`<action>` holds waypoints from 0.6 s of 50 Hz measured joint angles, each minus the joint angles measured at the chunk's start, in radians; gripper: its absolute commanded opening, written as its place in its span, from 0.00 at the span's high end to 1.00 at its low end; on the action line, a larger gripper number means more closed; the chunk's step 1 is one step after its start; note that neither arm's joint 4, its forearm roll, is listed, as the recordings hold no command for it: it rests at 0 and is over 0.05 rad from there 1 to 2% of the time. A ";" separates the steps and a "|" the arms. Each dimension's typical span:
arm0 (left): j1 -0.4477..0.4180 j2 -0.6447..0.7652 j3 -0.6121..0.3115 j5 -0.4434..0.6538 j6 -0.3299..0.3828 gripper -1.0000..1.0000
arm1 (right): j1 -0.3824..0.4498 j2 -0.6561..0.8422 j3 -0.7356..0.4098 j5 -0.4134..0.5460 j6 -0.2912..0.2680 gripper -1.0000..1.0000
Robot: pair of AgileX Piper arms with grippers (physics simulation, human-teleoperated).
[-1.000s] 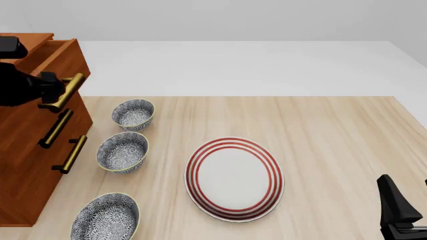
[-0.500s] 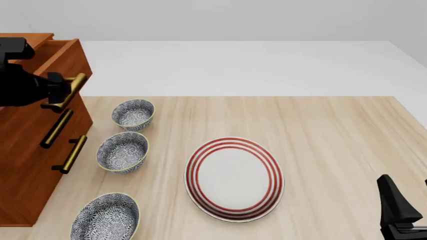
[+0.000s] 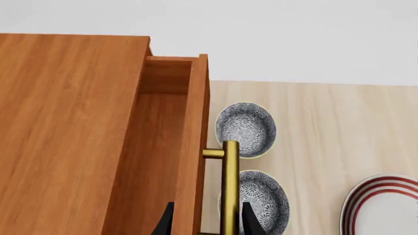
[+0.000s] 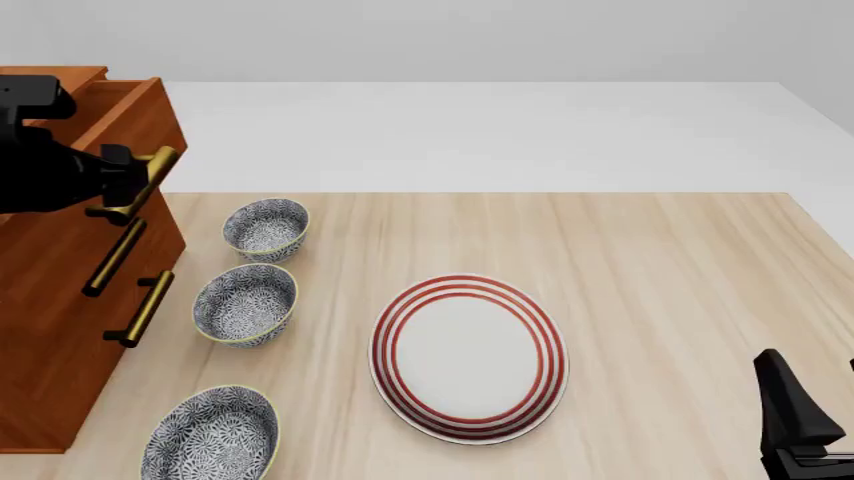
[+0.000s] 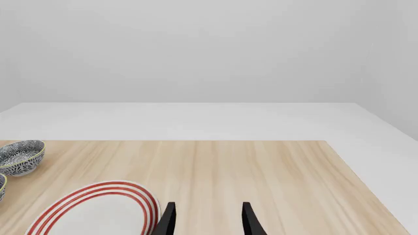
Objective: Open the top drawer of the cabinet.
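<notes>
The cabinet [image 4: 54, 320] stands at the table's left edge. Its top drawer [image 4: 134, 110] is pulled partly out, and the left wrist view looks down into its empty inside [image 3: 163, 147]. The drawer's brass handle [image 4: 150, 170] sticks out from its front. My left gripper [image 4: 120, 175] is at this handle. In the left wrist view the gripper [image 3: 207, 226] is spread wide, with the handle [image 3: 230, 186] and the drawer front's top edge between its fingers. My right gripper [image 4: 797, 420] is open and empty at the near right corner, and it also shows in the right wrist view [image 5: 207, 223].
Three patterned bowls [image 4: 266, 228] [image 4: 246, 303] [image 4: 211, 435] stand in a row just right of the cabinet, below the drawer. A red-ringed plate [image 4: 469, 357] lies mid-table. The two lower drawers are shut, with their handles [image 4: 114, 257] [image 4: 142, 308] showing.
My left arm and gripper have shifted slightly up and to the right at the handle. The drawer has come slightly further out. The right arm has not moved.
</notes>
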 measured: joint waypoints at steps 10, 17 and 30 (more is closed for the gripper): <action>-0.011 -0.001 0.003 -0.007 -0.005 0.00 | 0.000 0.000 0.000 0.000 0.000 0.00; -0.019 0.004 0.000 -0.009 -0.006 0.00 | 0.000 0.000 0.000 0.000 0.000 0.00; -0.033 0.013 -0.006 -0.013 -0.009 0.00 | 0.000 0.000 0.000 0.000 0.000 0.00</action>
